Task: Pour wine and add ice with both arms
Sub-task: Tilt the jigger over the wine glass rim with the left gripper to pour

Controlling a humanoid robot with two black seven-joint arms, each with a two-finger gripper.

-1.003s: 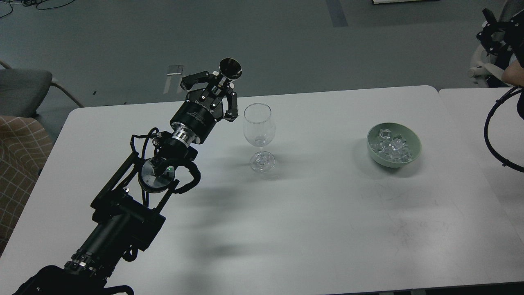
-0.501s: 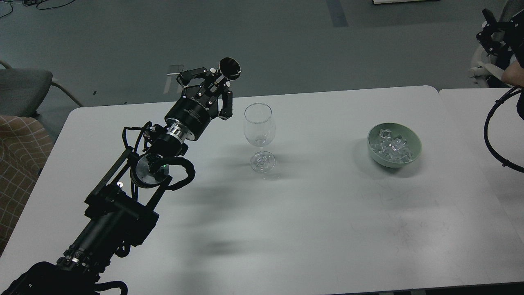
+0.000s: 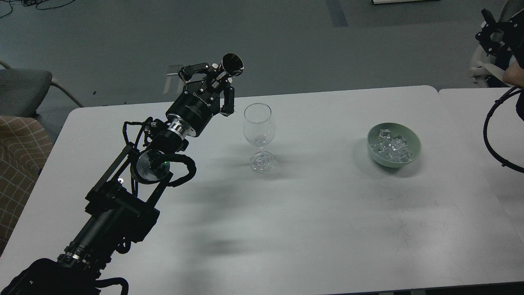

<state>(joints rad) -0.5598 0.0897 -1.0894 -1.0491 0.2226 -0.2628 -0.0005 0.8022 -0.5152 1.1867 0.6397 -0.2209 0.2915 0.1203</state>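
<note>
Head view: one glass [image 3: 258,128], one bowl [image 3: 412,141] (green).

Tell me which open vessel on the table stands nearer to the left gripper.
The wine glass, just right of the left gripper. The green bowl with ice sits far right.
</note>
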